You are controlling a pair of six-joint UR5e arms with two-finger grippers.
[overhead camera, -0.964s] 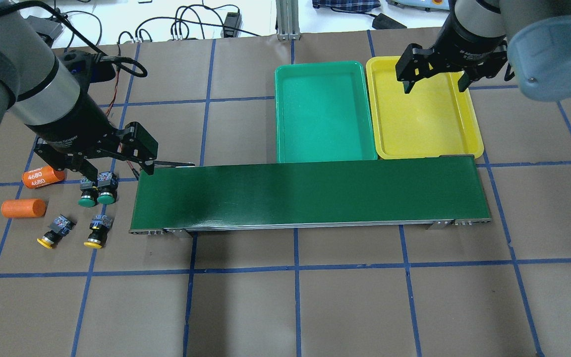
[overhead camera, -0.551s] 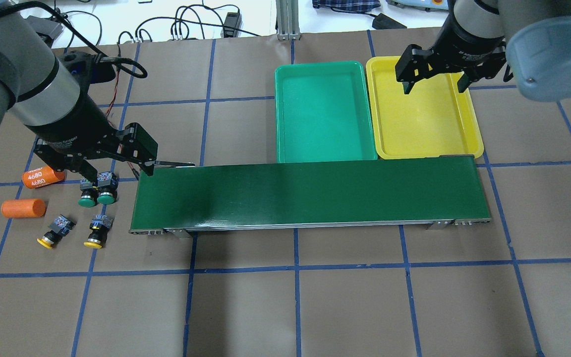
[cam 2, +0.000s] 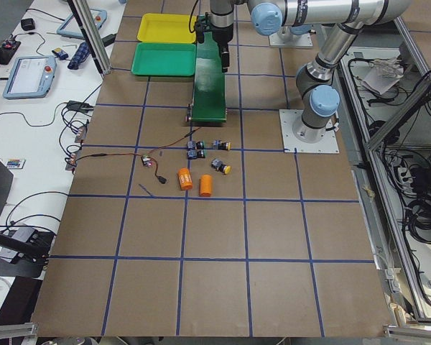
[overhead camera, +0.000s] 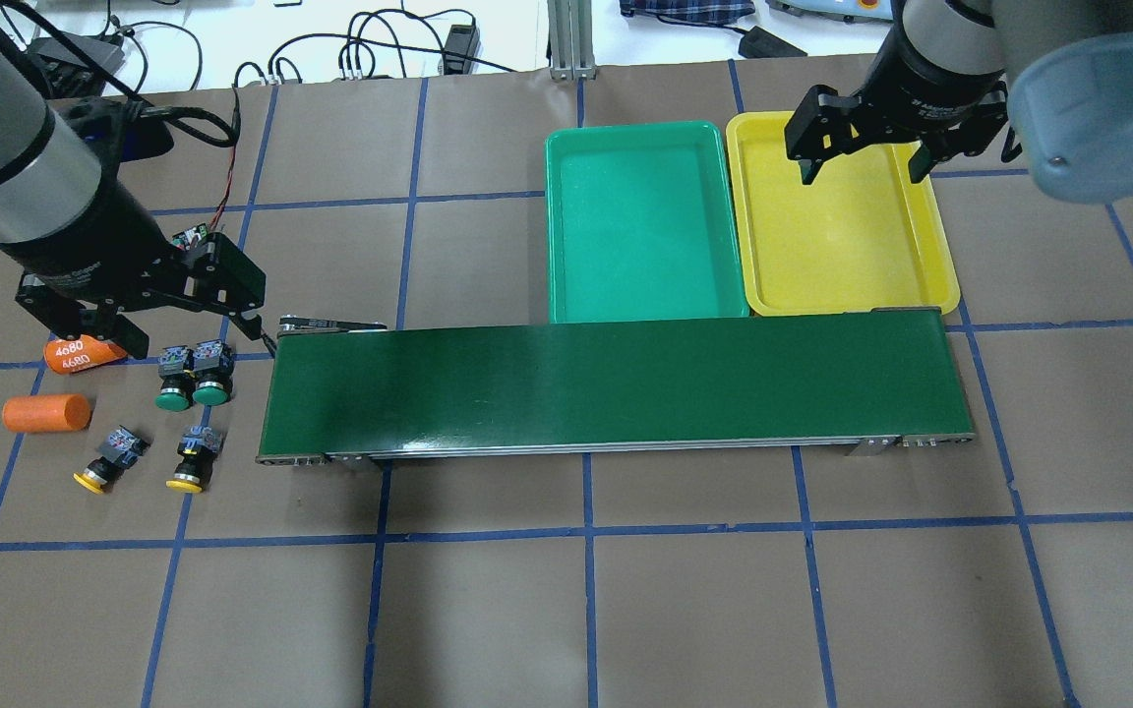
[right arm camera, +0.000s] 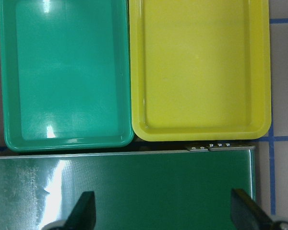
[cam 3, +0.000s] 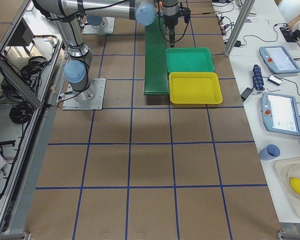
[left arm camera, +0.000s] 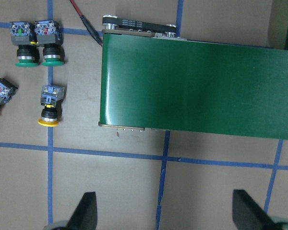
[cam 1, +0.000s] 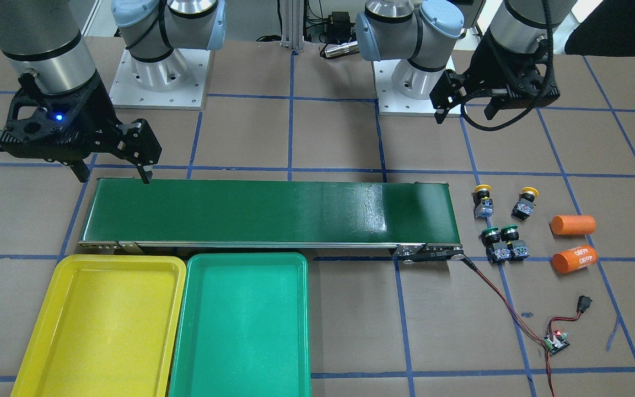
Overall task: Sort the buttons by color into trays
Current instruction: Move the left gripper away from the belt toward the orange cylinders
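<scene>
one broad tabletop carries everything, covered in matte brown sheets crossed by a grid of blue tape. one long dark-green conveyor belt lies across it, flat, glossy and rectangular, with metal fittings at the ends. two shallow plastic trays with rounded corners sit side by side and touching along the belt's far edge, one green tray and one yellow tray, both smooth, shiny and holding nothing. two black grippers hang in the air. the right gripper is above the belt's end by the yellow tray, its fingers spread wide and gripping nothing. the left gripper is over the tabletop off the belt's other end, near the green buttons, its fingers also spread wide and touching nothing. two orange cylinders lie on their sides there, a cylinder marked 4680 and a plain cylinder. four buttons lie on their sides just beside that end of the belt, well apart from the trays: the two green ones pressed together side by side, and two yellow buttons near them but apart from each other, all with round mushroom caps on blocky black-and-grey bodies. one small circuit board sits nearby, on a thin red-and-black wire that runs to the belt's end.
</scene>
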